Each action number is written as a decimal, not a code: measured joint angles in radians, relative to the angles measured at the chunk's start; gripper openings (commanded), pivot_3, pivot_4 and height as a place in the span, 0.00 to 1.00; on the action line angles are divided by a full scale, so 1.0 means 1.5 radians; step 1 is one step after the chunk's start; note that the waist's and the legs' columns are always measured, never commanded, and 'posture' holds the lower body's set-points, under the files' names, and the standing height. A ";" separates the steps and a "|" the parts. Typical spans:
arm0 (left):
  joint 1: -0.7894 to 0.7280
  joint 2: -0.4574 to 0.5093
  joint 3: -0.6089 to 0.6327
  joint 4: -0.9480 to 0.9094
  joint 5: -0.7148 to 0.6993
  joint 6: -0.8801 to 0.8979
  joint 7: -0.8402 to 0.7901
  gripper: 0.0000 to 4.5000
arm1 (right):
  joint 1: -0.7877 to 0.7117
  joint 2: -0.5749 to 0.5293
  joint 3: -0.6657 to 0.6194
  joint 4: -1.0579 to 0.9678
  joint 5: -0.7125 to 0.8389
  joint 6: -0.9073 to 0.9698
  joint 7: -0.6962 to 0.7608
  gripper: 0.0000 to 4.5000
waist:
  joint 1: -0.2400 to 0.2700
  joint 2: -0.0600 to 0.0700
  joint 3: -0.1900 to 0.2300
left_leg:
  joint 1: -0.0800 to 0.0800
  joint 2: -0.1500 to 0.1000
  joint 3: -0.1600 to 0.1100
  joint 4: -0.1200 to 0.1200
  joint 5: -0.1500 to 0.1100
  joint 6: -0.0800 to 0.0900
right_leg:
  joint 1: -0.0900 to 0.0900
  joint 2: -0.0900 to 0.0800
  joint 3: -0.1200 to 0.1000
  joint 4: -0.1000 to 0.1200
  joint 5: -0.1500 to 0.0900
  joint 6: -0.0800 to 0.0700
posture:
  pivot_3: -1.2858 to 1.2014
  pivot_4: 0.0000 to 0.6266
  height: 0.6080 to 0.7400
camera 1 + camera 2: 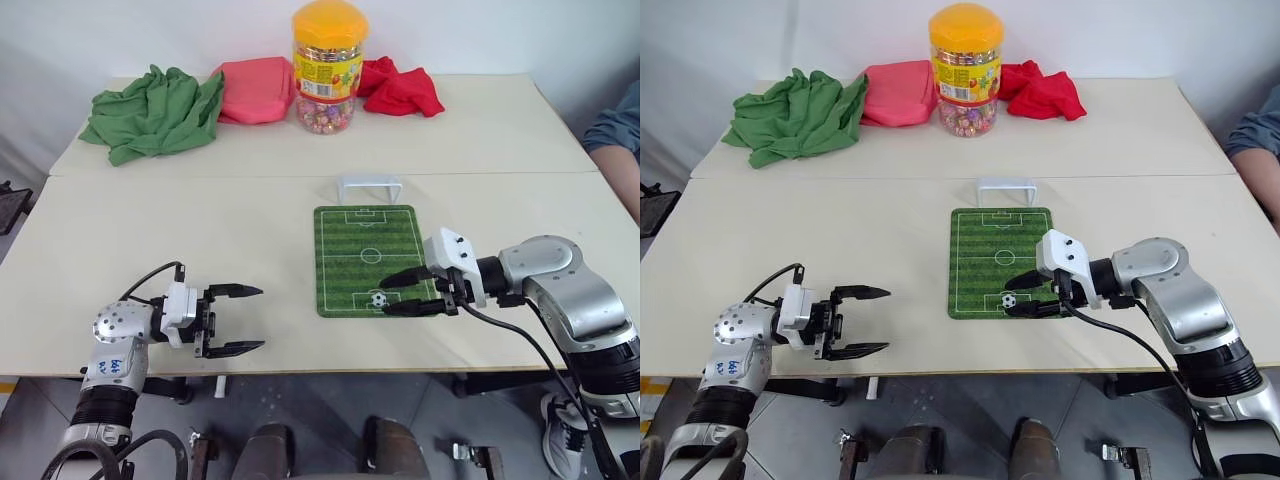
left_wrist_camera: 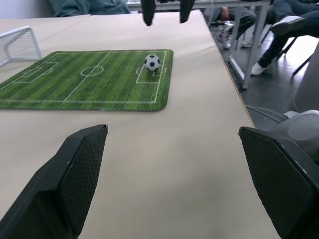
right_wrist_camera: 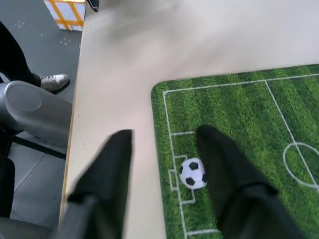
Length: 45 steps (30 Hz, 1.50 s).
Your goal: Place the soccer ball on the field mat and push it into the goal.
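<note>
The soccer ball [image 1: 377, 298] rests free on the field mat [image 1: 366, 250], in the penalty area at the end away from the goal [image 1: 369, 187]. The right pincer [image 1: 404, 291] hovers above it, fingers parted, holding nothing and clear of the ball. The left pincer [image 1: 242, 319] is spread wide and empty over the bare desk [image 1: 200, 240], well apart from the mat.

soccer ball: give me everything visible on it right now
The soccer ball is tiny, white with black patches, smooth and glossy like plastic. It sits on the field mat in the small box at the mat's near end, the end opposite the goal. The right tool is close beside it with fingers apart on either side; the ball looks free, resting on the mat alone.
</note>
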 measured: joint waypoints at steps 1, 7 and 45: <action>-0.003 0.000 0.000 0.000 0.000 0.000 -0.001 1.00 | 0.006 0.006 -0.007 0.000 0.005 -0.007 -0.005 0.14 | 0.000 0.000 0.000 | 0.000 0.000 0.000 0.000 0.000 0.000 | 0.000 0.000 0.000 0.000 0.000 0.000 | 0.52 0.24 1.00; -0.006 0.002 0.000 0.015 0.000 -0.001 -0.008 1.00 | 0.055 0.039 -0.009 0.020 0.017 -0.035 -0.025 0.00 | 0.002 0.000 0.000 | 0.000 0.000 0.000 0.000 0.000 0.000 | 0.000 0.000 0.000 0.000 0.000 0.000 | 0.52 0.24 1.00; -0.018 0.028 0.001 -0.005 0.010 0.112 0.102 1.00 | -0.010 0.065 -0.046 0.126 -0.009 -0.101 -0.099 0.00 | 0.005 0.000 0.000 | 0.000 0.001 0.001 0.000 -0.001 0.000 | 0.000 0.001 0.001 0.000 0.000 0.000 | 0.52 0.24 1.00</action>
